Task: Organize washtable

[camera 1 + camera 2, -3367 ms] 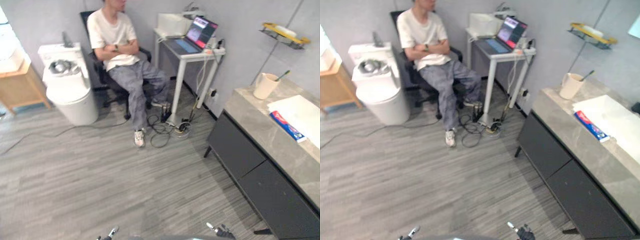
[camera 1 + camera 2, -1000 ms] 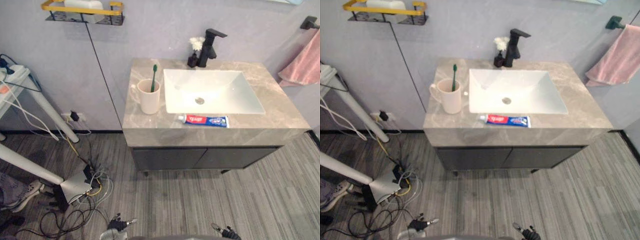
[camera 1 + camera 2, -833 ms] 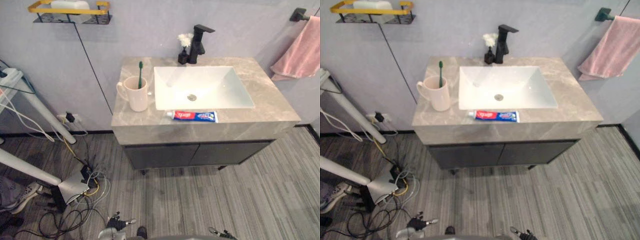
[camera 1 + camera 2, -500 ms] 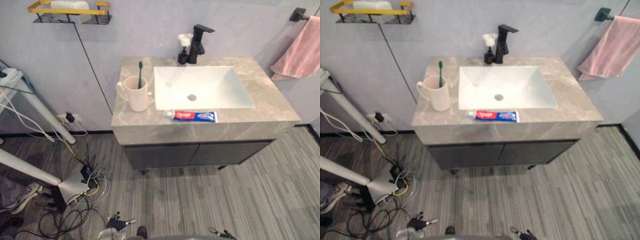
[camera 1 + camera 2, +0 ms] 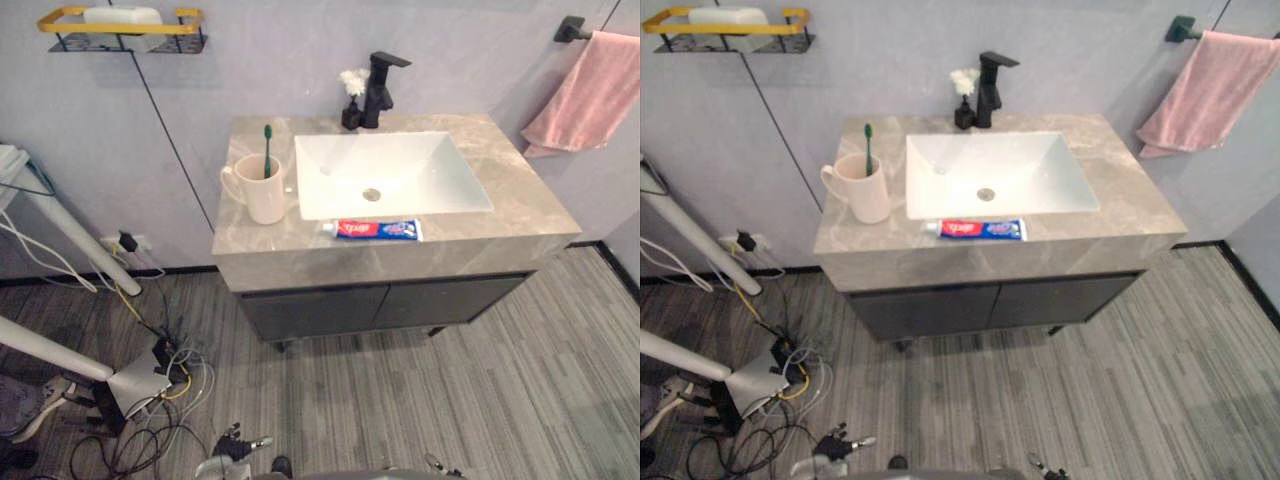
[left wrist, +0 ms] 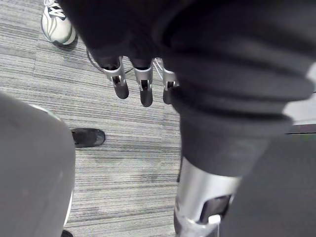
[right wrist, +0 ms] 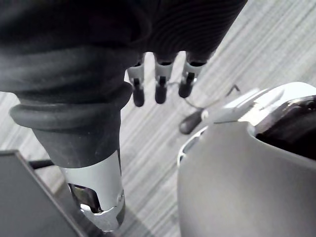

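The washtable [image 5: 505, 210] has a grey marble top and dark cabinet doors, and stands against the wall ahead. A white sink [image 5: 440, 170] is set into it. Left of the sink stands a cream cup [image 5: 266, 196] holding a green toothbrush [image 5: 267, 148]. A red and blue toothpaste tube [image 5: 378, 229] lies along the front rim. My left hand [image 6: 143, 86] hangs low over the floor with straight fingers and holds nothing. My right hand [image 7: 158, 84] hangs the same way, far from the washtable.
A black faucet [image 5: 381, 76] and a small dark bottle with a white flower [image 5: 350, 108] stand behind the sink. A pink towel [image 5: 585, 90] hangs at the right; a yellow-rimmed shelf [image 5: 120, 25] at the left. White table legs [image 5: 60, 240], cables [image 5: 150, 380] and a person's shoe [image 6: 58, 27] are at the left.
The whole picture has shifted, so the camera has moved; the washtable now sits a little further left in view. Nothing on it has moved. Both hands stay low.
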### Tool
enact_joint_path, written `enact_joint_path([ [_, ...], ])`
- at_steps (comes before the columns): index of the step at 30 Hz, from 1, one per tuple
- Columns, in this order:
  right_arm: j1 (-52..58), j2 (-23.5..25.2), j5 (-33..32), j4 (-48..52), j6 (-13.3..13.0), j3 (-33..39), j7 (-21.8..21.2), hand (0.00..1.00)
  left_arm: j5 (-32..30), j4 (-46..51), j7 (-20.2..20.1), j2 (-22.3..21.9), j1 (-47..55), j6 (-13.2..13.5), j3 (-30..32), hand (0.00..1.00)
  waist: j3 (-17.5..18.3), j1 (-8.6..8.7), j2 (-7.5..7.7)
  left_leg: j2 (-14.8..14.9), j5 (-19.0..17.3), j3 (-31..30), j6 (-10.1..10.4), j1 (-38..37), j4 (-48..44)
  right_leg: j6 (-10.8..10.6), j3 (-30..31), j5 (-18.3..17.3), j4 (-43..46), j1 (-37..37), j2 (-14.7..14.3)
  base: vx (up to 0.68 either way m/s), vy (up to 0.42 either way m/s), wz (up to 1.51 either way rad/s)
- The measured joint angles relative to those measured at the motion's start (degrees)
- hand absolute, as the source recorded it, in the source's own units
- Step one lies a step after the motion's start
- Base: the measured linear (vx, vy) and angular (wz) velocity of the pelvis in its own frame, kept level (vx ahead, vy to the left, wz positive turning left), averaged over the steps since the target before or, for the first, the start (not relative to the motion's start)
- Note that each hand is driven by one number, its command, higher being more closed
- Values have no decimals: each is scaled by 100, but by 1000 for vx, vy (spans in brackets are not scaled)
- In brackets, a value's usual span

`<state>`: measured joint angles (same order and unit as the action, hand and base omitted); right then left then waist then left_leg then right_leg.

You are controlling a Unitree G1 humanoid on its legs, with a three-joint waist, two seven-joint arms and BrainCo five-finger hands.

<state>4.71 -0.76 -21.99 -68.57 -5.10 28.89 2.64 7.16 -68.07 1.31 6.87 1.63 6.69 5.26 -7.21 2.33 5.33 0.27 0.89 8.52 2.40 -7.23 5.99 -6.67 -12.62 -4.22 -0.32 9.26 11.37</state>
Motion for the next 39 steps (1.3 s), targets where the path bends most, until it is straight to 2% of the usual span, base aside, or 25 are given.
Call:
enact_joint_path([
  [2,-53,-68,-111,240,-14,133,79,0,-8,5,-1,2,-2,0,0,0,0,5,-3,0,-8,43,-7,42,-1,-2,30,24,-6,-69,1,2,-12,-12],
  [7,25,-175,-287,2084,-130,502,349,0,-15,39,2,2,7,2,23,0,-3,8,0,-10,-55,125,-22,60,-1,9,153,51,-54,-117,7,15,-11,-10],
  [12,-303,-661,6,4176,-370,1413,962,0,-107,144,8,-69,76,13,165,0,6,23,0,-10,-58,79,-24,122,-2,14,159,74,-39,-161,5,8,-15,5],
  [14,-471,-951,222,4623,-446,1552,1186,0,-111,228,8,-92,134,14,160,0,15,44,-8,3,-57,24,-25,138,-2,14,153,78,6,-180,-4,2,-34,9],
  [16,-706,-1249,373,4756,-564,1661,1413,0,-111,233,9,-94,150,15,148,0,37,54,-43,57,-54,-51,-24,154,-3,107,147,147,40,-193,-61,-7,-39,10],
  [18,-1034,-1579,544,4758,-578,1644,1621,0,-116,253,6,-94,187,15,100,0,126,45,-79,126,-39,-80,-14,224,-5,111,145,263,87,-287,-126,-17,-32,4],
  [22,-1399,-2038,933,4760,-573,1326,1727,0,-123,279,6,-91,197,20,-87,0,168,41,-100,124,13,-173,-42,308,-28,91,47,339,131,-350,-123,-29,-26,14],
  [24,-1699,-2455,1141,4765,-569,921,1689,0,-123,291,5,-93,199,26,-117,0,176,37,-114,119,80,-303,-58,374,-38,51,-47,407,146,-355,-119,-49,-22,28],
  [28,-2268,-3154,1222,4828,-571,-48,1217,0,-122,356,-2,-99,215,74,-141,0,195,-8,-137,118,198,-457,-74,498,-6,48,-148,413,272,-453,-111,-75,-24,19],
  [33,-2600,-3594,1607,5417,-588,-1204,505,0,-123,486,-29,-95,259,115,-310,0,191,-30,-146,121,298,-565,-46,594,-1,46,-177,412,272,-494,-120,-85,-22,9],
  [39,-2663,-3855,2333,5466,-620,-2172,-425,0,-123,558,-162,-87,297,141,-310,0,188,-10,-146,101,375,-714,57,770,1,4,-324,379,210,-555,-115,-99,-18,11],
])
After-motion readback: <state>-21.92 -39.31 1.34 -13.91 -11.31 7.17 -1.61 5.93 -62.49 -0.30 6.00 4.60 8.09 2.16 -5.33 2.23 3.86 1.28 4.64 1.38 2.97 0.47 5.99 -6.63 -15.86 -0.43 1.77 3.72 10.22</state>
